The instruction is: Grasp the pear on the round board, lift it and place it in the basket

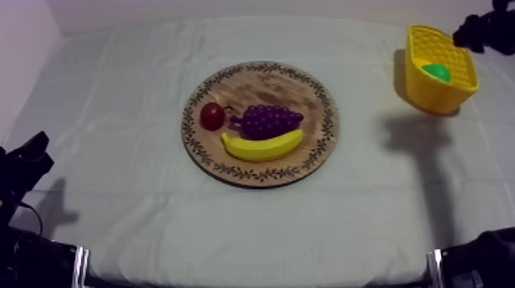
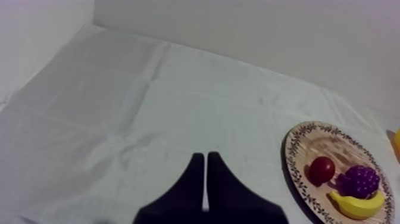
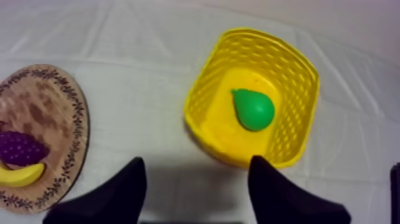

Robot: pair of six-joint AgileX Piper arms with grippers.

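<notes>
over at the far right of the worktop (image 1: 115, 115), the pear (image 3: 255, 110) can be seen lying on the floor of the yellow basket (image 3: 291, 113), roughly in the middle and clear of the walls as far as can be told. so the task's fruit is off the wooden board (image 1: 260, 80) and inside the basket, which reads as the drop being done.

the right gripper (image 3: 196, 162) is held above the basket's near rim, its fingers (image 3: 128, 190) spread wide apart with nothing between them. that pose fits a release: wide-open fingers over the basket are what would be expected when a fruit is let go there.

the left gripper (image 2: 205, 158) is parked well above the table at the left side, well apart from the board. its fingers are pressed together into a narrow wedge and nothing is held. it's probably kept out of the way because the basket sits on the other arm's side.

on the board, a banana (image 1: 260, 145), a bunch of grapes (image 1: 268, 120) and a small red fruit (image 1: 212, 116) are grouped near the middle. the grapes are touching the banana and the red fruit is just beside the grapes. none of them is asked for, so leaving them alone seems right.

only a retreat of the right arm looks to be left. the basket looks light, so its rim shouldn't be clipped on the way out.
</notes>
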